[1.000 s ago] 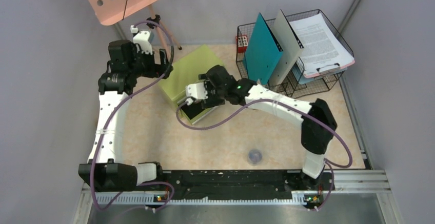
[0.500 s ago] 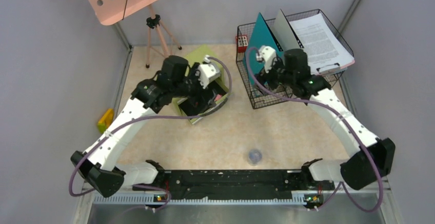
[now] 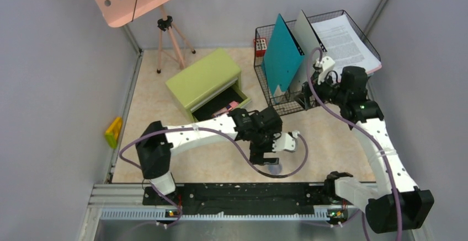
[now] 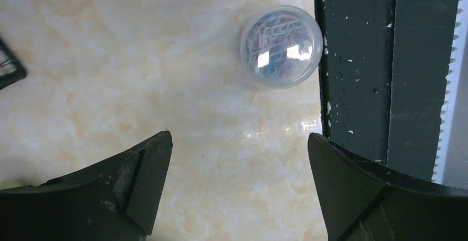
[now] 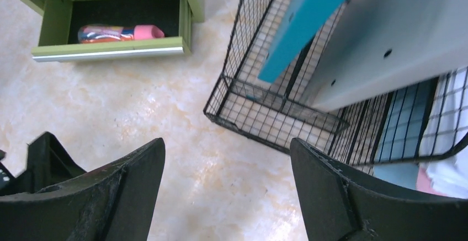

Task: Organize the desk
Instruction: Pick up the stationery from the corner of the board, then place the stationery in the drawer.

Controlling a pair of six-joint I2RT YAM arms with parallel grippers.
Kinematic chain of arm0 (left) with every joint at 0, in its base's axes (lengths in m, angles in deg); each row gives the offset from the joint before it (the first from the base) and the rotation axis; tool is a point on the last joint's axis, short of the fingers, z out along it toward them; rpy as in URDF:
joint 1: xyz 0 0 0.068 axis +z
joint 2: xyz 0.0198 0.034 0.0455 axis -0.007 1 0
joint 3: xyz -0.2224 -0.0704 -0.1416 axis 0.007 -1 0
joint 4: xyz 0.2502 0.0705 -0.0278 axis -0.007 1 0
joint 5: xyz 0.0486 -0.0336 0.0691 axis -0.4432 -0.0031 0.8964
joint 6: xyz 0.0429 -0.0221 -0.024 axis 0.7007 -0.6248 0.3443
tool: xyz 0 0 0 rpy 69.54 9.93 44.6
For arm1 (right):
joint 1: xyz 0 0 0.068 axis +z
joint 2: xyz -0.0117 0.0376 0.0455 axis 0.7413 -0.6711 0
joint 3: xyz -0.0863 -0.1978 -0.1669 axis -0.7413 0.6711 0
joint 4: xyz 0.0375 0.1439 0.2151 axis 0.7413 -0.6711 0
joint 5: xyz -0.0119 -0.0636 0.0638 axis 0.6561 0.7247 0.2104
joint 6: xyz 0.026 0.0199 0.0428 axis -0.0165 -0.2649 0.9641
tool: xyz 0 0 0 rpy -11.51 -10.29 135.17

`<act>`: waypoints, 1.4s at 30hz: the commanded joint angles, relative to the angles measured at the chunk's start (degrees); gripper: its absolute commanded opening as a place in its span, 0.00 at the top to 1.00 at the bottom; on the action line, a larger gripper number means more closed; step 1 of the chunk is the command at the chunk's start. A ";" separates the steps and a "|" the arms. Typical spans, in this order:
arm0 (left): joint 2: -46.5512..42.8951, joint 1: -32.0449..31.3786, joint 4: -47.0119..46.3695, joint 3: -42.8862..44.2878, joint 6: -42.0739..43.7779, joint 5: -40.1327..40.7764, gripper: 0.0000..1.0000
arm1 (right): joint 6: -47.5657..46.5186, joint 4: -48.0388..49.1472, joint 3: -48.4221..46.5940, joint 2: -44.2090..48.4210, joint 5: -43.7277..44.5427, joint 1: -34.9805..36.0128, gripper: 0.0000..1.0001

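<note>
The desk (image 3: 165,108) is a beige marble top. A small clear round container of paper clips (image 4: 281,47) lies on it beside the black front rail (image 4: 359,59). My left gripper (image 4: 238,137) hovers open just short of that container (image 3: 274,168), with only bare desk between its fingers. My right gripper (image 5: 227,142) is open and empty above the desk, in front of the wire basket (image 5: 265,119). The olive-green drawer box (image 3: 204,78) has its drawer (image 5: 110,48) pulled out, and a pink item (image 5: 118,32) lies inside.
The wire basket (image 3: 287,106) holds a teal folder (image 3: 281,53), a grey folder (image 3: 309,42) and a clipboard of papers (image 3: 345,39). A yellow object (image 3: 113,132) lies by the left wall. A tripod (image 3: 168,37) with a pink board stands at the back.
My left arm has swung from the open drawer to the front centre, over the clear container. My right gripper has moved right from the drawer to the basket's front right.
</note>
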 commanded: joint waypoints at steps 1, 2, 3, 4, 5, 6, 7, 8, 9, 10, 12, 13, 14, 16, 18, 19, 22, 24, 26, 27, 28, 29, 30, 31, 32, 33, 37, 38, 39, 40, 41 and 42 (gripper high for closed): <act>4.39 -3.03 -2.51 3.34 2.09 -2.08 0.02 | 1.22 -0.33 2.29 0.72 -2.62 -1.84 0.18; 5.70 -3.76 -2.88 3.76 1.99 -2.03 0.02 | 0.98 -0.27 3.06 0.80 -2.82 -1.89 0.18; 6.99 -4.44 -3.11 4.17 1.95 -1.74 0.02 | 0.82 -0.04 3.65 0.91 -2.92 -1.91 0.18; 8.05 -4.96 -3.24 4.65 1.84 -1.49 0.02 | 0.73 0.19 4.30 0.97 -3.01 -1.89 0.18; 9.16 -5.45 -3.26 5.12 1.74 -1.29 0.02 | 0.65 0.53 4.90 1.11 -3.19 -1.95 0.18; 10.07 -5.88 -3.26 5.42 1.61 -1.36 0.02 | 0.56 0.81 5.47 1.28 -3.47 -1.93 0.18; 10.90 -6.41 -3.40 5.64 1.45 -1.31 0.02 | 0.52 1.12 6.02 1.42 -3.89 -2.00 0.18; 11.67 -6.81 -3.43 5.80 1.38 -1.22 0.02 | 0.49 1.45 6.59 1.62 -4.22 -1.94 0.18; 12.42 -7.21 -3.45 6.00 1.45 -0.99 0.02 | 0.46 1.72 7.03 1.87 -4.47 -1.95 0.18; 13.12 -7.65 -3.39 6.22 1.48 -0.89 0.02 | 0.37 1.97 7.45 2.07 -4.59 -1.96 0.18; 14.33 -8.51 -3.19 6.59 1.51 -0.93 0.02 | 0.22 2.42 8.29 2.35 -4.74 -2.04 0.18; 15.05 -8.94 -3.26 6.88 1.39 -0.71 0.02 | 0.19 2.76 8.65 2.41 -4.89 -2.01 0.18; 15.55 -9.35 -3.28 7.22 1.17 -0.29 0.02 | 0.19 2.95 9.08 2.48 -5.02 -1.98 0.18; 17.31 -10.06 -3.42 8.30 0.50 2.82 0.02 | 0.25 3.37 9.72 2.60 -5.40 -1.99 0.18; 19.41 -10.45 -2.42 10.23 -0.19 5.22 0.02 | 0.27 3.65 9.90 2.79 -5.56 -2.01 0.18; 20.34 -10.48 -2.07 10.98 -0.27 6.04 0.03 | 0.27 3.70 9.90 2.85 -5.55 -1.99 0.18; 21.66 -10.48 -2.18 11.39 -0.40 8.16 0.13 | 0.27 3.82 10.07 3.28 -5.63 -2.05 0.18; 21.77 -10.48 -1.60 11.41 -0.15 9.11 0.20 | 0.29 3.82 10.30 3.58 -5.43 -2.02 0.18; 21.17 -10.44 -0.29 11.40 0.55 9.82 0.31 | 0.28 3.89 10.54 3.93 -5.36 -1.98 0.18; 20.66 -10.41 0.44 11.47 0.72 10.53 0.37 | 0.27 3.96 10.64 3.99 -5.24 -2.05 0.18; 20.07 -10.33 1.16 11.54 0.94 11.29 0.43 | 0.27 4.00 10.68 4.00 -5.23 -2.00 0.18; 19.29 -10.19 1.94 11.66 1.13 11.90 0.50 | 0.27 4.07 10.75 3.99 -5.23 -2.02 0.18; 18.46 -9.88 2.76 11.69 1.30 12.25 0.56 | 0.27 4.15 10.77 3.95 -5.23 -2.06 0.18; 17.47 -9.54 3.58 11.75 1.43 12.33 0.62 | 0.27 4.18 10.79 3.87 -5.23 -1.99 0.18; 16.54 -9.07 4.56 11.82 1.54 12.42 0.67 | 0.27 4.11 10.80 3.92 -5.15 -2.00 0.18; 15.65 -8.50 5.47 11.84 1.74 12.49 0.73 | 0.27 4.15 10.84 3.82 -5.14 -2.04 0.18; 11.94 -4.73 9.30 12.43 1.91 12.62 0.91 | 0.19 4.07 10.95 3.91 -4.92 -1.97 0.18; 10.57 -3.10 10.78 12.68 1.83 12.18 0.94 | 0.13 3.98 10.95 3.98 -4.88 -1.97 0.18; 9.37 -1.35 11.60 12.86 1.63 11.79 0.95 | 0.10 3.99 11.02 4.00 -4.82 -1.98 0.18; 8.25 0.80 12.32 12.99 1.32 11.57 0.96 | 0.10 4.02 11.09 4.00 -4.85 -2.04 0.18; 7.34 3.14 13.10 13.25 0.95 11.38 0.96 | 0.10 4.06 11.12 3.98 -4.87 -2.04 0.18; 6.40 5.47 13.65 13.51 0.49 11.50 0.96 | 0.10 4.11 11.13 3.99 -4.87 -2.03 0.18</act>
